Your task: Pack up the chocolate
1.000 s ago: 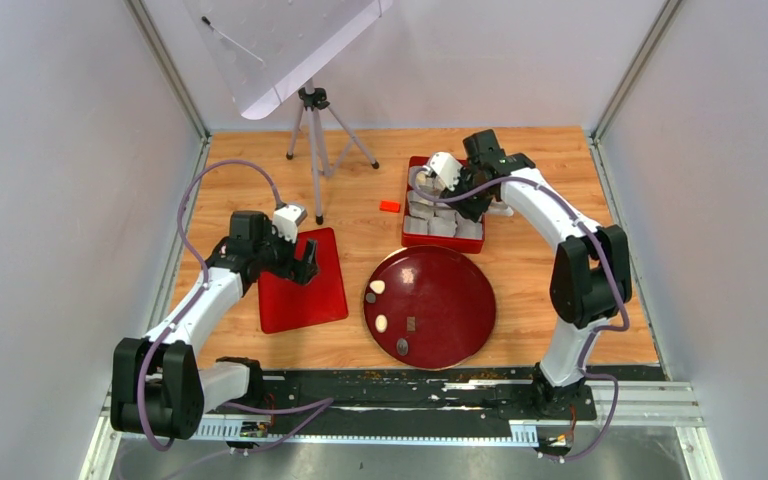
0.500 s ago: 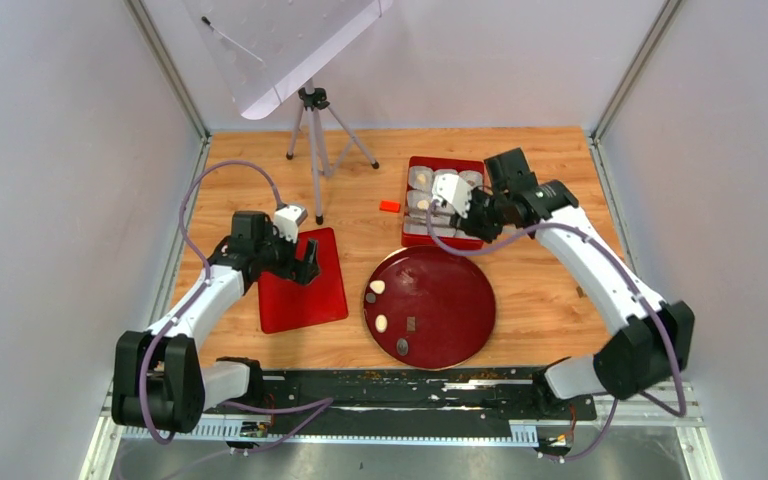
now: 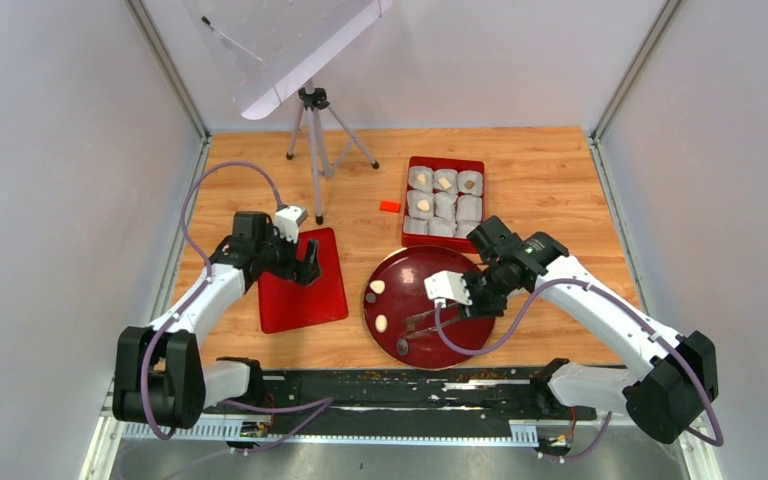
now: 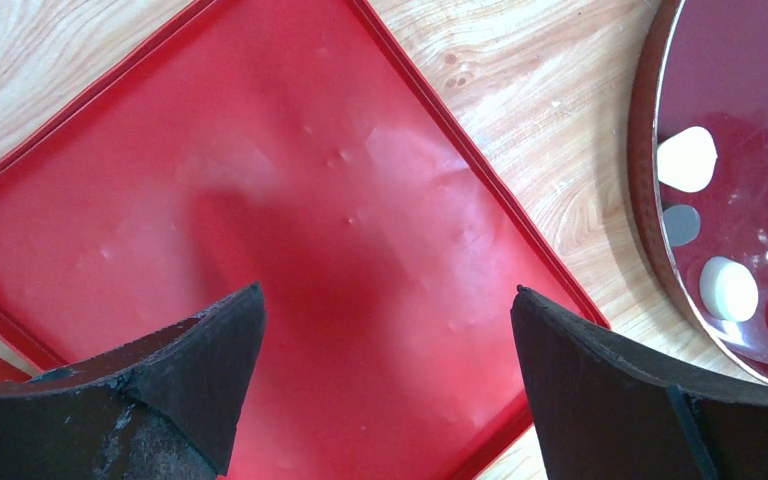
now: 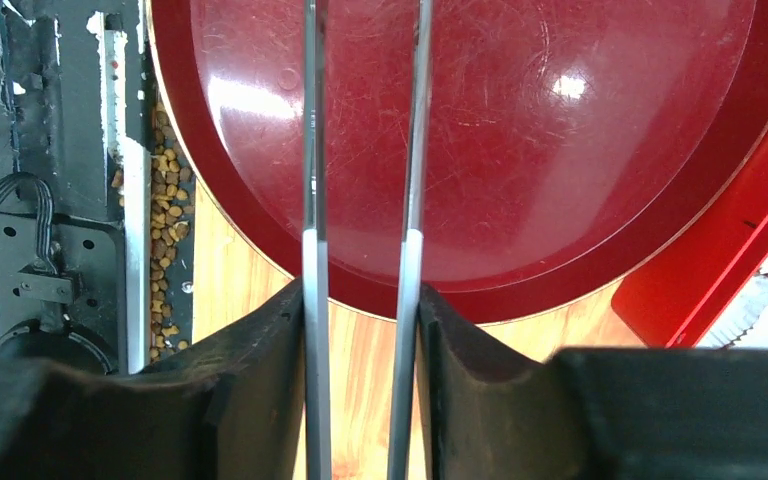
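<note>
Chocolate pieces lie on the left of the round dark-red plate (image 3: 422, 272): a cream one (image 3: 376, 287), a dark one (image 3: 370, 297), a cream one (image 3: 381, 323) and a dark oval (image 3: 402, 346). More pieces sit in white paper cups in the red box (image 3: 408, 200). My right gripper (image 3: 463, 303) is shut on metal tweezers (image 3: 425, 325), whose tips reach over the plate near the dark oval. In the right wrist view the tweezers (image 5: 312, 150) are slightly spread over the plate (image 5: 560, 150). My left gripper (image 3: 305, 262) is open and empty over the red lid (image 3: 305, 300).
A small orange-red block (image 3: 390, 206) lies left of the box. A tripod (image 3: 315, 140) stands at the back left. Crumbs (image 5: 165, 250) lie on the black rail at the near edge. The left wrist view shows the lid (image 4: 310, 200) and the plate's rim (image 4: 650, 200).
My right arm has swung from the red box toward me and now holds the tweezers over the front of the plate. The left arm has not moved.
</note>
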### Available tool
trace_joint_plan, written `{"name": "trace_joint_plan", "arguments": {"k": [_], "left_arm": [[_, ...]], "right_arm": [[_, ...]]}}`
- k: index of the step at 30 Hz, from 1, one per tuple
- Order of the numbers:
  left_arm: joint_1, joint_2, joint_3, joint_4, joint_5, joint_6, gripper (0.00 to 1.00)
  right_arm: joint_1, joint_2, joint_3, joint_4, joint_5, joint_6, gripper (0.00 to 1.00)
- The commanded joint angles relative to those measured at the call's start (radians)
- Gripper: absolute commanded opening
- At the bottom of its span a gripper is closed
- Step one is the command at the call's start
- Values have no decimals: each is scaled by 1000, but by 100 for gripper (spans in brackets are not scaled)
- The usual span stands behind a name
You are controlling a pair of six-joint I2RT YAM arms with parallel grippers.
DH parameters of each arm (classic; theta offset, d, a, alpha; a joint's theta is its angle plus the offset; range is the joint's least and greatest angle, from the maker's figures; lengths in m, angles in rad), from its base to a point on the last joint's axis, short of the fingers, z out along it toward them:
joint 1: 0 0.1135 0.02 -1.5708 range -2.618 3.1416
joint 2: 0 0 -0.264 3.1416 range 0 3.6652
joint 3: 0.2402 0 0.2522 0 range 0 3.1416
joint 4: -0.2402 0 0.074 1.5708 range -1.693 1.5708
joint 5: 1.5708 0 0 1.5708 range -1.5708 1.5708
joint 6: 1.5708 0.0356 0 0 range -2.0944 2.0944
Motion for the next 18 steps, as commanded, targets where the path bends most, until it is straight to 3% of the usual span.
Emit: {"name": "trace_joint_plan", "arguments": {"k": [1,18], "left_arm": [[7,-29,24,17,30,-22,100],[8,-32,18,24,31,-31,100]], "right_arm": [[15,-14,8,27,-7,-19,42],[19,-18,-52,136,65,99,49]]}}
